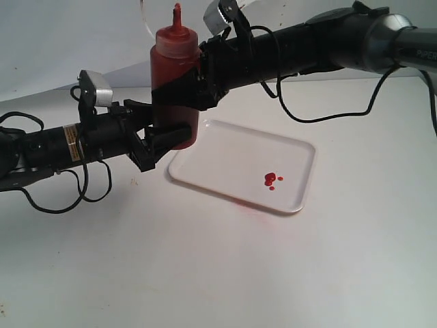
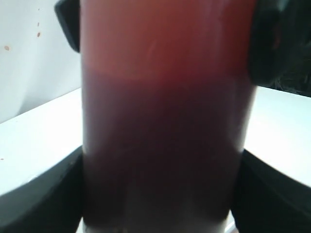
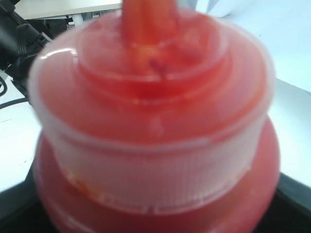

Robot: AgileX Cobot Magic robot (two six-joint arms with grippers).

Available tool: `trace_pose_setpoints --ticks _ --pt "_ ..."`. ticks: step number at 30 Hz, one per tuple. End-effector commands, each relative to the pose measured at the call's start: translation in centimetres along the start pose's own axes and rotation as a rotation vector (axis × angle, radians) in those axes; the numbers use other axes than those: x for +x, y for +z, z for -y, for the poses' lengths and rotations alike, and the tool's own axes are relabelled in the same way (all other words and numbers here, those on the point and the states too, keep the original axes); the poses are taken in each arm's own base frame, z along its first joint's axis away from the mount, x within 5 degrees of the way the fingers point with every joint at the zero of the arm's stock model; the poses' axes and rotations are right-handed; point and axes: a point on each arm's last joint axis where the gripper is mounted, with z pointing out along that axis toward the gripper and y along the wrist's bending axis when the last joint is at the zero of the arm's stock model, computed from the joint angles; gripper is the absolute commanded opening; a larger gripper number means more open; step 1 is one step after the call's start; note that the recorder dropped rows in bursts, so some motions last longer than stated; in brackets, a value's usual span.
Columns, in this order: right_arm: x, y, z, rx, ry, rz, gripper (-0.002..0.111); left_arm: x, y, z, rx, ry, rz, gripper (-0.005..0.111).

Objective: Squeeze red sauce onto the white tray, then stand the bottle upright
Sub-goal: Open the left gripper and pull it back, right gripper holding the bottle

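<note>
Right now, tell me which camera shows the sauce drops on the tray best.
The exterior view. It alone shows the sauce drops, a small red cluster on the white tray. The left wrist view is filled by the body of the bottle, and the right wrist view by its cap. Neither shows the drops.

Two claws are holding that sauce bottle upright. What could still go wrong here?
Both the left gripper and right gripper clamp the bottle; a harder squeeze might push red sauce out the nozzle. It is also beside the white tray; set down partly on that, it could tip.
</note>
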Motion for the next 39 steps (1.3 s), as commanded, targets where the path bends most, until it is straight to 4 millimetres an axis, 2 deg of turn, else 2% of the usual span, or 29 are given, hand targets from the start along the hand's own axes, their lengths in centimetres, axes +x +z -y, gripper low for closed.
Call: trace_pose_setpoints --ticks 1,4,18,20,21,22,23,25,26,32,39 --pt "-0.3 0.2 -0.1 0.001 -0.002 0.015 0.032 -1.7 0.1 0.3 0.027 0.012 0.088 0.000" --pt "-0.2 0.2 -0.1 0.000 -0.006 0.008 0.000 -1.7 0.1 0.3 0.026 0.022 0.088 0.000" --pt "-0.1 0.1 -0.1 0.002 -0.004 0.006 0.000 -1.8 0.0 0.1 0.008 0.017 0.100 0.002" --pt "-0.1 0.1 -0.1 0.002 -0.004 0.006 0.000 -1.8 0.0 0.2 0.012 0.019 0.097 0.013" --pt "-0.1 0.1 -0.1 0.002 -0.004 0.006 0.000 -1.7 0.1 0.2 0.018 0.022 0.093 0.027" --pt "-0.1 0.1 -0.1 0.002 -0.004 0.006 0.000 -1.7 0.1 0.3 0.030 0.028 0.085 0.043" --pt "-0.1 0.1 -0.1 0.002 -0.004 0.006 0.000 -1.5 0.1 0.5 0.048 0.037 0.072 0.065" --pt "-0.2 0.1 -0.1 0.002 -0.001 0.011 0.000 -1.2 0.0 0.9 0.091 0.056 0.042 0.101" --pt "-0.2 0.1 -0.1 0.003 0.001 0.015 0.000 -1.2 0.0 0.9 0.095 0.053 0.039 0.104" --pt "-0.2 -0.5 0.3 0.012 0.012 0.030 0.000 -1.2 0.0 0.9 0.097 0.054 0.038 0.104" --pt "1.3 -4.4 1.4 -0.058 0.008 -0.009 0.000 -1.2 0.0 0.9 0.098 0.055 0.037 0.104"
